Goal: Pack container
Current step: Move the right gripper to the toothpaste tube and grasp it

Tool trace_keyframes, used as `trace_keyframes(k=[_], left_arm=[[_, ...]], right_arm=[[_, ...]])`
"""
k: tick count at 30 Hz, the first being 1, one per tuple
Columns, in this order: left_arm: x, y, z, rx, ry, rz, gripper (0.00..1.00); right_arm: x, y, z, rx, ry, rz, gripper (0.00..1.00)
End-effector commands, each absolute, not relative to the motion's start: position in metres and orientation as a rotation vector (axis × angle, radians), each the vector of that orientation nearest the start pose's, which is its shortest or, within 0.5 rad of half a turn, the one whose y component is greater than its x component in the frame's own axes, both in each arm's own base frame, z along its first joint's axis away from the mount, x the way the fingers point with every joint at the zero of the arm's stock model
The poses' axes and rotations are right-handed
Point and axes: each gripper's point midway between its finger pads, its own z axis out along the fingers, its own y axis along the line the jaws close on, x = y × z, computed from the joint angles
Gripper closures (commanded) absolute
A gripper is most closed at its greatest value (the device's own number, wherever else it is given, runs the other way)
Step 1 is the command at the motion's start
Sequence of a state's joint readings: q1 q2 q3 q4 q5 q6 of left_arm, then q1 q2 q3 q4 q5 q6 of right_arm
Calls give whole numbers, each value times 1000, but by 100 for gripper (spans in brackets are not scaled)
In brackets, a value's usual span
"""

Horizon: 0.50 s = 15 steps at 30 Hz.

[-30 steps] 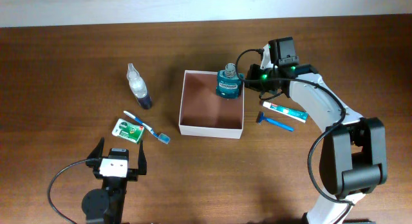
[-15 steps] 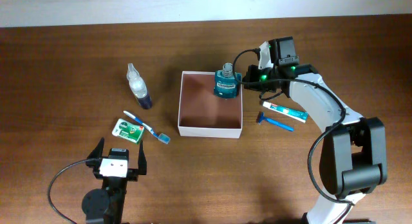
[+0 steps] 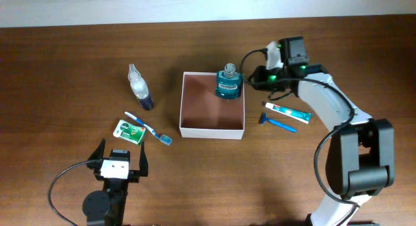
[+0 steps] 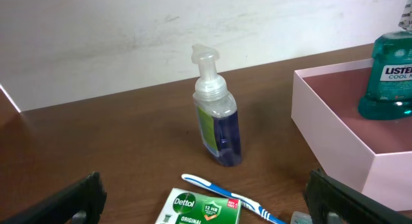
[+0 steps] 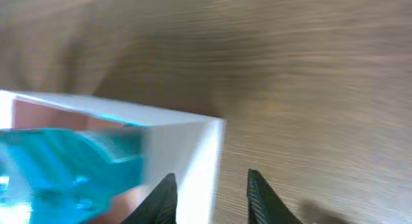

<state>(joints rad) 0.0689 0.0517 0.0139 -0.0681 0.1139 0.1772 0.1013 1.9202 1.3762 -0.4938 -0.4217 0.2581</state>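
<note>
Just right of the square white container (image 3: 212, 130), the right jaws stand narrowly parted, empty; the left jaws, wide, are farther.

Wooden table (image 3: 65, 57): container (image 3: 212, 132), pump bottle (image 3: 139, 87), toothbrush (image 3: 148, 128), soap box (image 3: 129, 130), toothpaste (image 3: 287, 111), razor (image 3: 278, 124).

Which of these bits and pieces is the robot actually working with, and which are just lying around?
Part of the job: container, mouthwash bottle standing inside it; probably also, not yet packed, pump bottle, toothbrush, soap box, toothpaste, razor.
Just lying about: nothing obvious, only the wooden table underneath.
</note>
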Motion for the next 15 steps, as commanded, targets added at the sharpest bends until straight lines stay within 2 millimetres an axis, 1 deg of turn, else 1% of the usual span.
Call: trace_keyframes(k=[1, 3, 6, 9, 11, 13, 14, 15], left_arm=[[248, 0, 149, 162, 1676, 97, 1], [248, 0, 149, 162, 1676, 97, 1], [248, 0, 149, 162, 1676, 97, 1], [248, 0, 149, 162, 1676, 97, 0], [248, 0, 149, 162, 1676, 97, 1], [248, 0, 149, 162, 1676, 97, 1], [248, 0, 149, 162, 1676, 97, 1], [248, 0, 149, 162, 1676, 97, 1]], right_arm=[[455, 75, 77, 161, 2658, 652, 67], [446, 56, 72, 215, 2697, 643, 64], [430, 35, 65, 187, 2758, 616, 61], [415, 22, 61, 96, 2806, 596, 56], [408, 15, 58, -11, 2820, 571, 53], [405, 6, 55, -81, 2839, 492, 50], [403, -3, 51, -127, 2859, 407, 50], [402, -6, 50, -143, 2864, 384, 50]])
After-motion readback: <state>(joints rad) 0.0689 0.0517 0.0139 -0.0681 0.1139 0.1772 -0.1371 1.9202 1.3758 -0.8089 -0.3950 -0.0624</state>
